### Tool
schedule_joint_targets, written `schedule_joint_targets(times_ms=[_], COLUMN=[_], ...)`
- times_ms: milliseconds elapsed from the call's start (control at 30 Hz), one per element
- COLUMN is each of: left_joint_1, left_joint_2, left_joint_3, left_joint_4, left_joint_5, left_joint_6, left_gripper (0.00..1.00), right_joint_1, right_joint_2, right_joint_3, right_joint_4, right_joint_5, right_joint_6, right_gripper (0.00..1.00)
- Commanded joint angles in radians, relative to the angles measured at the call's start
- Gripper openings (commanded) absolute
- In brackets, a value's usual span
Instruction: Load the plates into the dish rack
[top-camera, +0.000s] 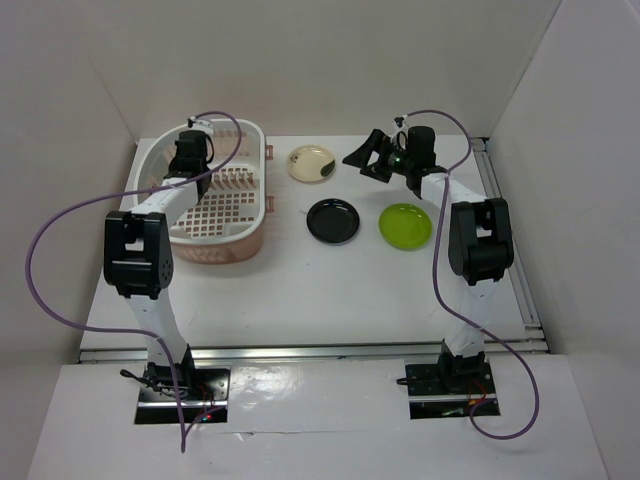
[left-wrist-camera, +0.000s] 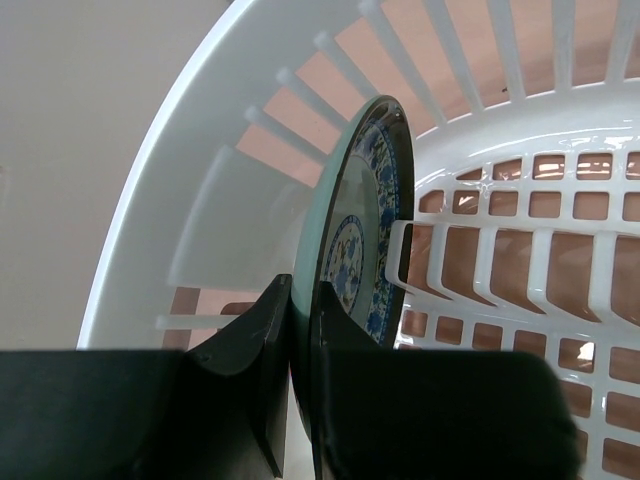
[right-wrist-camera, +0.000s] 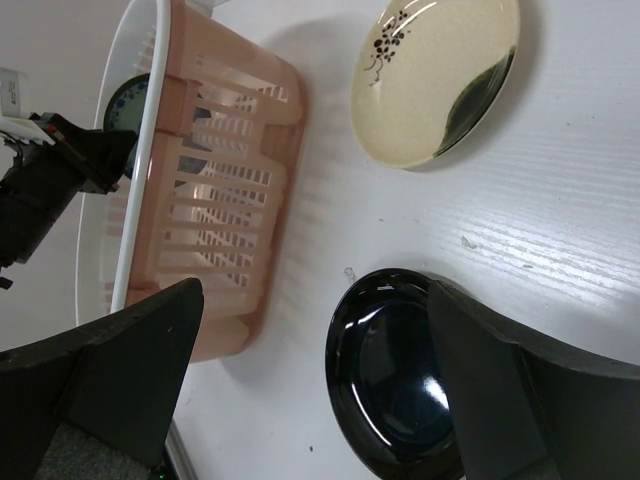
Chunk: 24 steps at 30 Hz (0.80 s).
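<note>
Left gripper (left-wrist-camera: 300, 330) is pinched tight on the round blue-patterned plate (left-wrist-camera: 365, 220), edge-up inside the white plastic dish rack (left-wrist-camera: 160, 170). Right gripper (right-wrist-camera: 315, 300) gapes wide, empty.

- Standing on edge inside rounded white plastic dish rack (top-camera: 245, 195): blue-patterned round plate (left-wrist-camera: 365, 230).
- Lying flat right of rack: cream dark-marked plate (top-camera: 312, 163), glossy black plate (top-camera: 333, 220), lime green plate (top-camera: 405, 226).
</note>
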Motion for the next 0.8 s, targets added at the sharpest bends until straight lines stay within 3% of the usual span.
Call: schedule_joint_targets(times_ms=[0, 67, 167, 467, 633, 767], left_joint_1=[0.016, 0.016, 0.016, 0.016, 0.016, 0.016], left_joint_2=[-0.001, -0.001, 0.008, 0.028, 0.037, 0.037], left_joint_3=[0.015, 0.025, 0.025, 0.046, 0.055, 0.055], left_joint_4=[0.049, 0.049, 0.058, 0.046, 0.046, 0.055], left_joint_5=[0.014, -0.001, -0.012, -0.022, -0.045, -0.065], left_joint_6=[0.012, 0.012, 0.012, -0.008, -0.017, -0.017], left_gripper=[0.0, 0.03, 0.21, 0.37, 0.41, 0.54], right_joint_1=[0.001, 0.001, 0.001, 0.001, 0.001, 0.001], right_joint_2=[-0.031, -0.031, -0.04, -0.04, -0.05, -0.05], right_joint_3=[0.001, 0.001, 0.001, -0.018, -0.018, -0.018], right_joint_4=[0.063, 0.063, 0.063, 0.063, 0.063, 0.063], right_joint_5=[-0.026, -0.026, -0.026, -0.026, -0.026, -0.026], right_joint_6=[-0.003, -0.003, -0.003, -0.003, -0.012, -0.012], right_gripper=[1.0, 1.0, 1.0, 1.0, 1.0, 1.0])
